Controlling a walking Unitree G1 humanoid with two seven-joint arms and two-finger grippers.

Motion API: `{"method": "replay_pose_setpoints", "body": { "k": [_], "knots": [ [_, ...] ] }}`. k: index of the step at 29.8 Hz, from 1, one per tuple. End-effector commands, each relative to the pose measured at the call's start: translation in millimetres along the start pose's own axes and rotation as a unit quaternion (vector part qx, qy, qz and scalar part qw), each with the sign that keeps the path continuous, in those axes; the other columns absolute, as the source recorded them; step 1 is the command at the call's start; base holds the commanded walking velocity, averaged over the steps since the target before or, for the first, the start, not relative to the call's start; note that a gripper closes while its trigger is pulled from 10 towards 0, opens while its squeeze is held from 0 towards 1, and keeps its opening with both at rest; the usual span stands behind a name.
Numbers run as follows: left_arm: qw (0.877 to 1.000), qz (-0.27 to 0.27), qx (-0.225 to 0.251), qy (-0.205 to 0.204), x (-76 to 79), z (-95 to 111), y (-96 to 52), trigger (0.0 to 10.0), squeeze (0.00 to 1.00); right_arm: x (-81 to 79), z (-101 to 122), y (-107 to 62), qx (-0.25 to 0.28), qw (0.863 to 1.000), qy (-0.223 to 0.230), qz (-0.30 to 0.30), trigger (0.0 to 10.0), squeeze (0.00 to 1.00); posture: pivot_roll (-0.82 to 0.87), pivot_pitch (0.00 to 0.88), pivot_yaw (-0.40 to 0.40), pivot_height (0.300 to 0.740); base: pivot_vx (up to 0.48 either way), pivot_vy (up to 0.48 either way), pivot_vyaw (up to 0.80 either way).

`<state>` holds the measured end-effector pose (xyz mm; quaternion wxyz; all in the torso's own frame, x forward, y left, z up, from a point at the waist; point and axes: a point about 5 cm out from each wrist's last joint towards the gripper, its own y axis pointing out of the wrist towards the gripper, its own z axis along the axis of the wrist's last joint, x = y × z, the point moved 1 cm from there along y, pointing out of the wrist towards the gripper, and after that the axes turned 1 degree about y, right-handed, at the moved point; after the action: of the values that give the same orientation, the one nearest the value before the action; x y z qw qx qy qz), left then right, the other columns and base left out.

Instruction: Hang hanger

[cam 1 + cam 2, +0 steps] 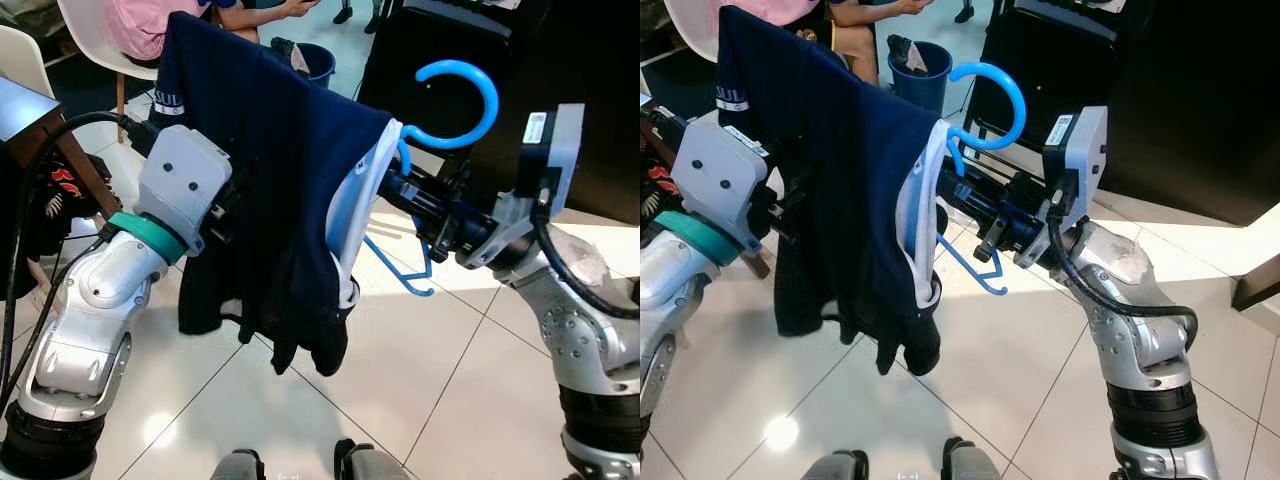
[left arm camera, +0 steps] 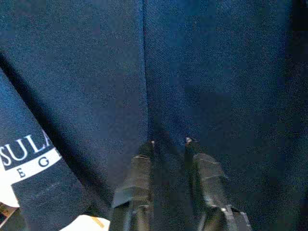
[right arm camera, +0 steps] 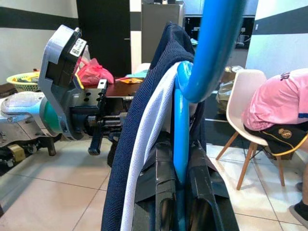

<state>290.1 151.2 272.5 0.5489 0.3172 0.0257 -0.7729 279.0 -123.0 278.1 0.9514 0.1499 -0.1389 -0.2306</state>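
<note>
A navy shirt (image 1: 270, 150) with a white collar (image 1: 365, 190) hangs on a bright blue plastic hanger (image 1: 493, 100), held up in front of me. My right gripper (image 1: 405, 190) is shut on the hanger's neck just below the hook; in the right wrist view the blue stem (image 3: 180, 134) runs between its two fingers (image 3: 166, 187). My left gripper (image 1: 232, 210) reaches in from the left, its tips close to the shirt's side. In the left wrist view its fingers (image 2: 142, 166) are parted in front of the navy cloth (image 2: 216, 72).
A person in a pink top (image 1: 140, 25) sits on a white chair at the back left. A blue bucket (image 1: 315, 60) stands behind the shirt. A black cabinet (image 1: 580, 60) fills the back right and a wooden table (image 1: 30, 110) is at my left. White tiled floor (image 1: 430, 380) lies below.
</note>
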Motion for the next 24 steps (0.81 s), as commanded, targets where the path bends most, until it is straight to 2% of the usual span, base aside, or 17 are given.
{"method": "replay_pose_setpoints", "body": {
  "k": [1, 7, 10, 11, 13, 15, 16, 17, 18, 19, 20, 21, 22, 23, 24],
  "knots": [
    [1.000, 0.010, 0.005, 0.008, -3.3, 0, 0.6, 0.0, 0.00, -3.9, 12, 1.9, 0.020, 1.000, -0.010, 0.015, 10.0, 0.00, 0.06, 0.108, 0.018, 0.740, 0.000, 0.000, 0.00],
    [0.999, 0.026, 0.020, 0.027, -9.7, 6, 2.4, 0.0, 0.00, -4.6, 14, 0.8, 0.022, 1.000, -0.009, 0.017, 10.0, 0.00, 0.06, 0.108, 0.019, 0.740, 0.000, 0.000, 0.00],
    [0.998, 0.012, 0.050, 0.024, -8.9, 24, 4.9, 0.0, 0.00, -5.0, 12, -0.3, 0.009, 1.000, -0.016, 0.016, 10.0, 0.00, 0.06, 0.109, 0.020, 0.740, 0.000, 0.000, 0.00],
    [0.998, -0.014, 0.062, 0.020, -5.8, 32, 4.9, 10.0, 0.00, -4.5, 8, -0.4, 0.000, 1.000, -0.020, 0.014, 10.0, 0.00, 0.06, 0.107, 0.021, 0.740, 0.000, 0.000, 0.00],
    [0.998, -0.014, 0.062, 0.020, -5.8, 32, 4.9, 10.0, 0.00, -4.5, 8, -0.4, 0.000, 1.000, -0.020, 0.014, 10.0, 0.00, 0.06, 0.107, 0.021, 0.740, 0.000, 0.000, 0.00],
    [0.990, -0.115, 0.075, 0.020, 6.6, 47, -1.4, 10.0, 0.00, -0.2, -8, 0.4, -0.048, 0.998, -0.049, 0.000, 10.0, 0.00, 0.07, 0.107, 0.021, 0.740, 0.000, 0.000, 0.00],
    [0.990, -0.115, 0.075, 0.020, 6.6, 47, -1.4, 10.0, 0.00, -0.2, -8, 0.4, -0.048, 0.998, -0.049, 0.000, 10.0, 0.00, 0.07, 0.107, 0.021, 0.740, 0.000, 0.000, 0.00],
    [0.983, -0.162, 0.077, 0.026, 12.1, 52, -6.5, 10.0, 0.00, 1.8, -17, 0.7, -0.071, 0.995, -0.066, -0.006, 10.0, 0.00, 0.08, 0.106, 0.022, 0.740, 0.000, 0.000, 0.00],
    [0.983, -0.162, 0.077, 0.026, 12.1, 52, -6.5, 10.0, 0.00, 1.8, -17, 0.7, -0.071, 0.995, -0.066, -0.006, 10.0, 0.00, 0.08, 0.106, 0.022, 0.740, 0.000, 0.000, 0.00],
    [0.977, -0.197, 0.075, 0.037, 15.1, 53, -11.4, 10.0, 0.00, 2.6, -24, 0.3, -0.091, 0.993, -0.075, -0.006, 10.0, 0.00, 0.08, 0.107, 0.023, 0.740, 0.000, 0.000, 0.00],
    [0.977, -0.197, 0.075, 0.037, 15.1, 53, -11.4, 10.0, 0.00, 2.6, -24, 0.3, -0.091, 0.993, -0.075, -0.006, 10.0, 0.00, 0.08, 0.107, 0.023, 0.740, 0.000, 0.000, 0.00],
    [0.970, -0.225, 0.070, 0.051, 16.2, 53, -16.1, 10.0, 0.07, 5.1, -32, -0.6, -0.109, 0.990, -0.086, -0.012, 10.0, 0.00, 0.08, 0.107, 0.025, 0.740, 0.000, 0.000, 0.00],
    [0.970, -0.225, 0.070, 0.051, 16.2, 53, -16.1, 10.0, 0.07, 5.1, -32, -0.6, -0.109, 0.990, -0.086, -0.012, 10.0, 0.00, 0.08, 0.107, 0.025, 0.740, 0.000, 0.000, 0.00],
    [0.967, -0.241, 0.064, 0.061, 15.8, 52, -19.4, 10.0, 0.78, 7.4, -38, -2.3, -0.124, 0.988, -0.093, -0.017, 10.0, 0.00, 0.08, 0.108, 0.026, 0.740, 0.000, 0.000, 0.00],
    [0.967, -0.241, 0.064, 0.061, 15.8, 52, -19.4, 10.0, 0.78, 7.4, -38, -2.3, -0.124, 0.988, -0.093, -0.017, 10.0, 0.00, 0.08, 0.108, 0.026, 0.740, 0.000, 0.000, 0.00]
  ]
}}
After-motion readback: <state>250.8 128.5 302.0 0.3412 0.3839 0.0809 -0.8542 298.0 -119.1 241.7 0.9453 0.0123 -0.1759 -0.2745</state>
